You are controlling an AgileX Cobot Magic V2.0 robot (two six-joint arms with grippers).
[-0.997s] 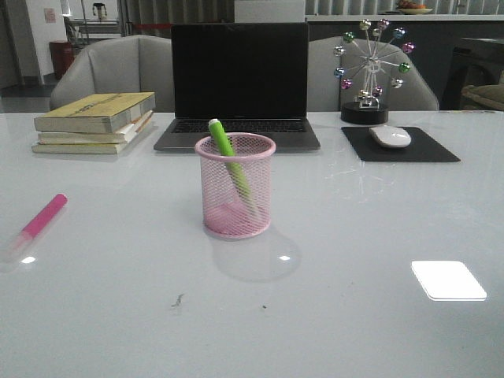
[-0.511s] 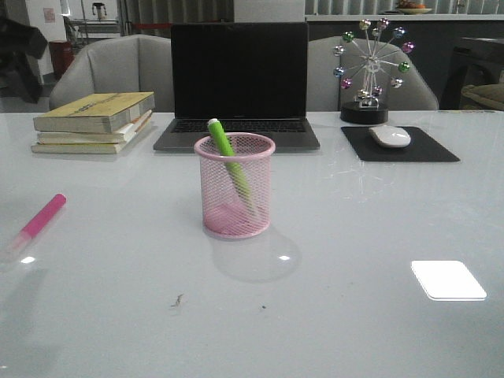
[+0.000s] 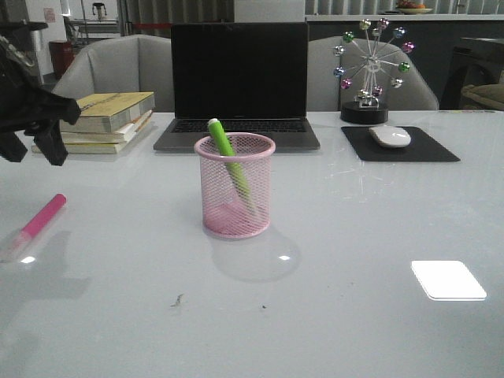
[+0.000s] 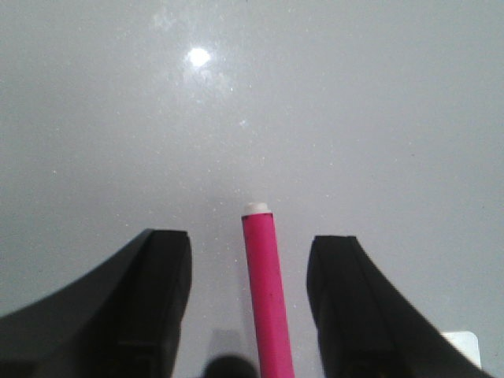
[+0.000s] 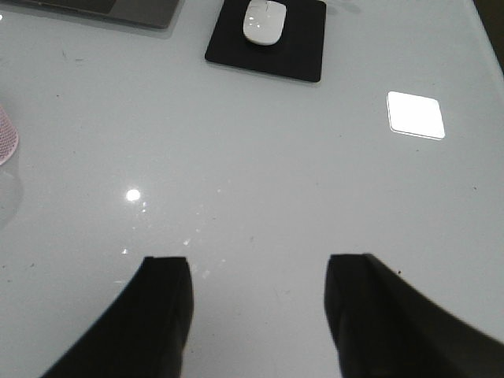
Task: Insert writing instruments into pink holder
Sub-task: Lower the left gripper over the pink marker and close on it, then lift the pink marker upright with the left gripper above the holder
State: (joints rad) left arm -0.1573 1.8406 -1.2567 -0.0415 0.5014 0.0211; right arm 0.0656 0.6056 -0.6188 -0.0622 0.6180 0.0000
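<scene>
The pink holder [image 3: 235,197] stands mid-table with the green marker [image 3: 224,142] leaning inside it, its top sticking out over the rim. The pink marker [image 3: 42,218] lies flat on the table at the left, its pale cap toward the front edge. My left gripper [image 3: 33,153] hangs open above it. In the left wrist view the pink marker [image 4: 266,299] lies between the spread fingers [image 4: 161,291], which do not touch it. My right gripper [image 5: 258,264] is open over bare table, with the holder's edge [image 5: 5,135], the mouse on its pad and a corner of the laptop in its view.
An open laptop [image 3: 239,79] stands behind the holder. A stack of books [image 3: 98,120] sits at the back left, just behind my left gripper. A mouse [image 3: 390,136] on a black pad [image 3: 429,150] and a ball ornament [image 3: 368,67] are at the back right.
My left arm has come into the front view from the left edge and now hangs over the pink marker. The markers and the holder have not moved.
</scene>
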